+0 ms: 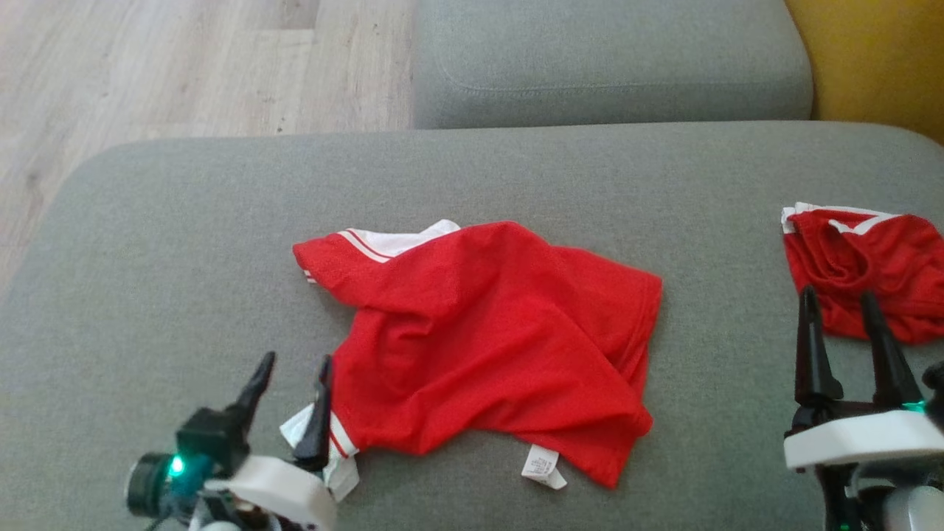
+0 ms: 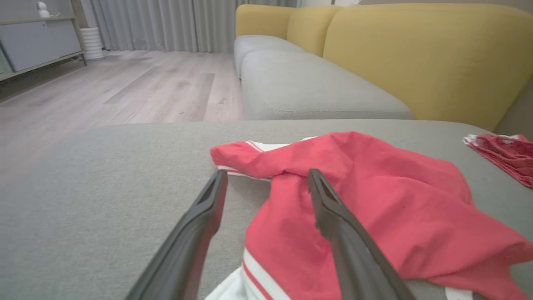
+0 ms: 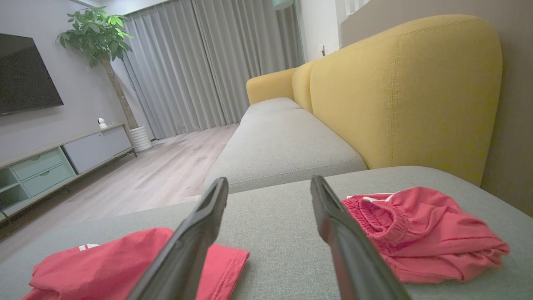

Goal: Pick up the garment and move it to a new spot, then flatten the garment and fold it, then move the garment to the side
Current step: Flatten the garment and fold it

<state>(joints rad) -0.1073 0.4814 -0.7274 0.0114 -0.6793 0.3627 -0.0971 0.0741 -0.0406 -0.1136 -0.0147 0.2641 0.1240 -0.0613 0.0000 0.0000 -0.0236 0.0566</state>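
The red shirt (image 1: 487, 332) lies rumpled mid-cushion on the grey sofa (image 1: 184, 243) as your left tool (image 1: 296, 358), fingers apart, hovers at its near corner and your right tool (image 1: 839, 293) stands open; flattening seems next, so grip two corners and spread.

The head camera looked down over the left gripper (image 1: 296, 359) and right gripper (image 1: 839, 295). Wrist cameras sat low behind their fingers (image 2: 191, 241), close; all shared the garment (image 1: 487, 332) ahead.
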